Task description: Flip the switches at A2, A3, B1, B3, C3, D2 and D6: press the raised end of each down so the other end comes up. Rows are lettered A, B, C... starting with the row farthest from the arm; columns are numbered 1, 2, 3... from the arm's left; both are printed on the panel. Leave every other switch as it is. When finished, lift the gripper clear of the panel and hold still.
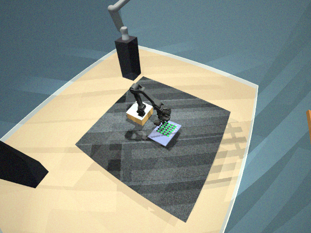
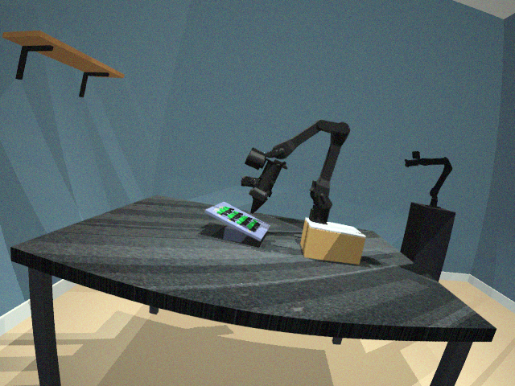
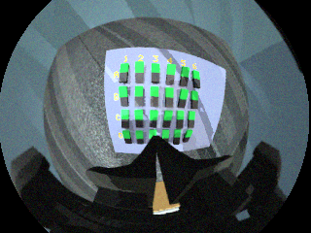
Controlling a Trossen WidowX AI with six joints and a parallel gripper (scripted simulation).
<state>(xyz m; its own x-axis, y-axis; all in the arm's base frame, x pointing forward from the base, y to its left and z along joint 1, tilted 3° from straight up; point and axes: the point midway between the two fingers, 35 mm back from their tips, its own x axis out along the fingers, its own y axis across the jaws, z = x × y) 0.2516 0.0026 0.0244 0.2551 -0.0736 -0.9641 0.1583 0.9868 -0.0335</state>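
Observation:
The lavender panel [image 1: 160, 140] [image 2: 262, 233] [image 3: 214, 86] is tilted and bears lettered rows A to D and numbered columns 1 to 6. Its switches are part green, part dark or grey. In the wrist view I see A2 [image 3: 139, 67], A3 [image 3: 155, 68], B1 [image 3: 123, 90], B3 [image 3: 155, 91], C3 [image 3: 154, 115], D2 [image 3: 139, 133] and D6 [image 3: 189, 132]. Which ends are raised is too small to tell surely. My gripper [image 2: 253, 212] [image 3: 155, 138] is shut and empty, above the near part of the panel. Its tip overlaps the lower part of D3 in the wrist view.
The arm's base stands on a tan box [image 1: 134, 118] [image 2: 332, 248] with a white top, on the near side of the panel. Another arm stands on a dark pedestal [image 1: 128, 58] [image 2: 426, 236] away from the panel. A wooden shelf [image 2: 62, 51] hangs on the wall.

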